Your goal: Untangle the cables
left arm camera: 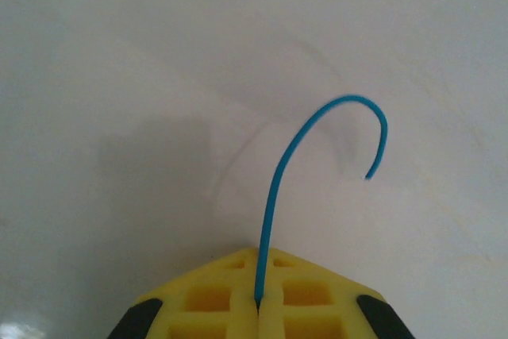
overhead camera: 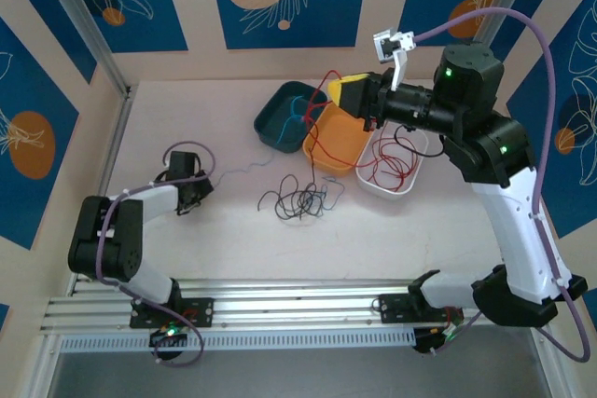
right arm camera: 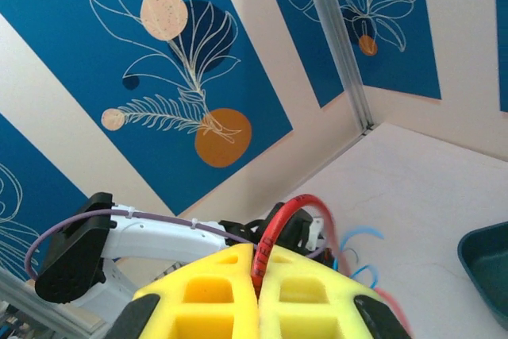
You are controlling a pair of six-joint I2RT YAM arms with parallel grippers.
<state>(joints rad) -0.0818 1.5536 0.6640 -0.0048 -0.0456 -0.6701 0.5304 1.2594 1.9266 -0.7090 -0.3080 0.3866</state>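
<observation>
Down on the white tabletop, the left gripper is clenched on a thin blue wire — it runs straight out from the yellow fingertips, then hooks rightward, its tip curling back. Raised over the orange plastic bowl, the right gripper pinches a thin red wire that trails down into the bowl and the white rectangular tray. A loose tangle of thin black wires lies mid-table, stretched left to right.
</observation>
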